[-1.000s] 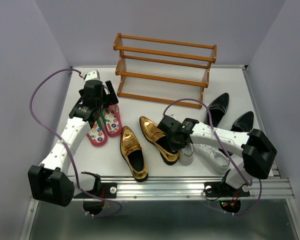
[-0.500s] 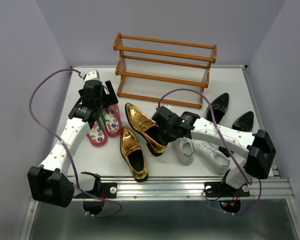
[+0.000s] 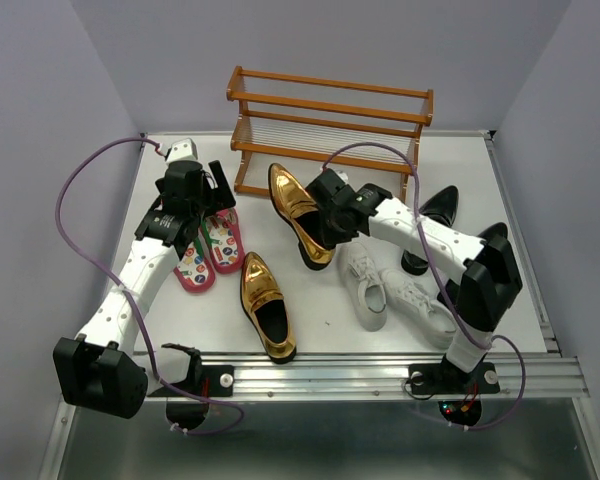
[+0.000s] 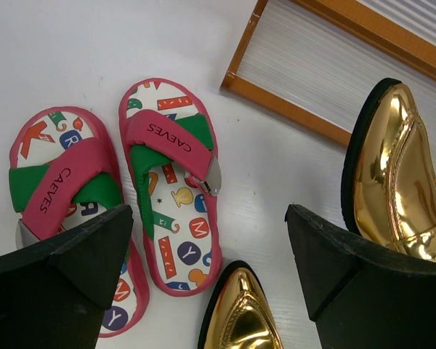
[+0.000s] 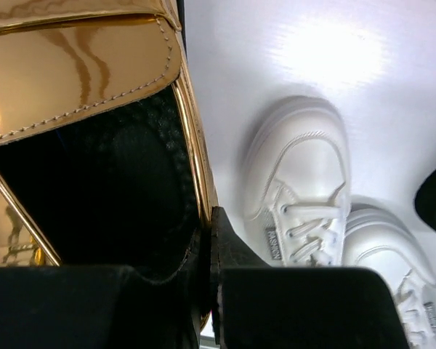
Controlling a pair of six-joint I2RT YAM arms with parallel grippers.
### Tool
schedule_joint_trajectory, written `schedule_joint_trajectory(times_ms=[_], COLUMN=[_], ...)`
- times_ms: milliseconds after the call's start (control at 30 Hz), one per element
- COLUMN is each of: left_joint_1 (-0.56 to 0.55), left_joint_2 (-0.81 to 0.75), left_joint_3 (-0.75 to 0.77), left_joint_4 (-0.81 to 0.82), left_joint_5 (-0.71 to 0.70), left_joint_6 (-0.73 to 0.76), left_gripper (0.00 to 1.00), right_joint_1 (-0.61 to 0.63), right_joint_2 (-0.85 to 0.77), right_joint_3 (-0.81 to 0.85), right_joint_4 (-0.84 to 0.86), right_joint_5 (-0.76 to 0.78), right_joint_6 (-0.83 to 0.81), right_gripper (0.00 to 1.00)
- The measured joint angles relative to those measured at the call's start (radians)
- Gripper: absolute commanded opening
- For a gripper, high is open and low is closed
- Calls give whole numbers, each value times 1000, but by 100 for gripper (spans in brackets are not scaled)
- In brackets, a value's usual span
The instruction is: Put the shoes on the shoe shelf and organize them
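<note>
The right jaws pinch a gold loafer [image 3: 298, 212] by its side just in front of the shoe shelf [image 3: 325, 125], and the left jaws gape wide over the pink flip-flops [image 4: 171, 189] near its left end.

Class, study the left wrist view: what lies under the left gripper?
Two pink flip-flops lie side by side on the table under the open left gripper. One finger covers the lower end of one flip-flop.

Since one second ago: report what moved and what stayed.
The right gripper, shut on one shiny gold loafer, carried it back toward the orange-brown wooden shoe shelf. The open left gripper, the pink flip-flops, the second gold loafer, the white lace-up sneakers and the black boots stayed put.
</note>
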Motion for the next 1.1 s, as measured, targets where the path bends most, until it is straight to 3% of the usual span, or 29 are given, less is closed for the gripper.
schedule_joint_trajectory(times_ms=[433,1100], left_joint_1=[0,0], left_joint_2=[0,-29], left_joint_3=[0,0], left_joint_4=[0,-19], left_joint_5=[0,-4], left_joint_6=[0,8], left_gripper=[99,99], right_joint_1=[-28,-89], right_joint_2=[149,208], right_joint_3=[285,344], right_joint_4=[-161,-283], right_joint_5=[76,170], right_joint_6=[-181,-256], right_gripper=[1,1])
